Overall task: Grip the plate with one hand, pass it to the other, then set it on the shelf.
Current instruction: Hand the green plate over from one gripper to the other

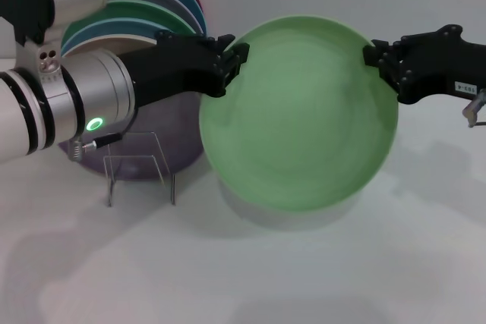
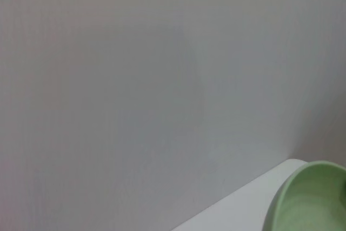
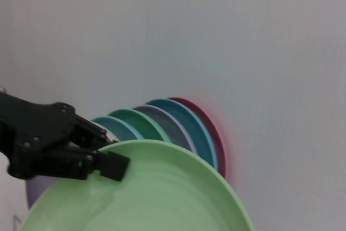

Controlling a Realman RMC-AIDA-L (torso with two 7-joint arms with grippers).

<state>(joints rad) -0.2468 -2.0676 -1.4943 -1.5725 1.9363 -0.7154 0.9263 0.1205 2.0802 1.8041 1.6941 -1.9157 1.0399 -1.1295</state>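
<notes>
The pale mint-green plate (image 1: 298, 111) hangs tilted above the white worktop (image 1: 243, 271), just right of the shelf (image 1: 140, 168), held by the right arm while the left closes on the opposite edge. The left gripper (image 1: 231, 58) — green ring light on its arm — is closing on the plate's upper-left rim, and the right gripper (image 1: 380, 57) pinches the upper-right rim. Behind the left arm stands a row of upright coloured plates (image 1: 144, 9).

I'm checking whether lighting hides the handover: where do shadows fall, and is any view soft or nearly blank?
Head view: soft shadow lies on the table under the plate, held by the right tool, with the left tool closing on it. Left wrist view: mostly bare wall, only the plate's rim. Right wrist view: the plate's near rim looks soft.
</notes>
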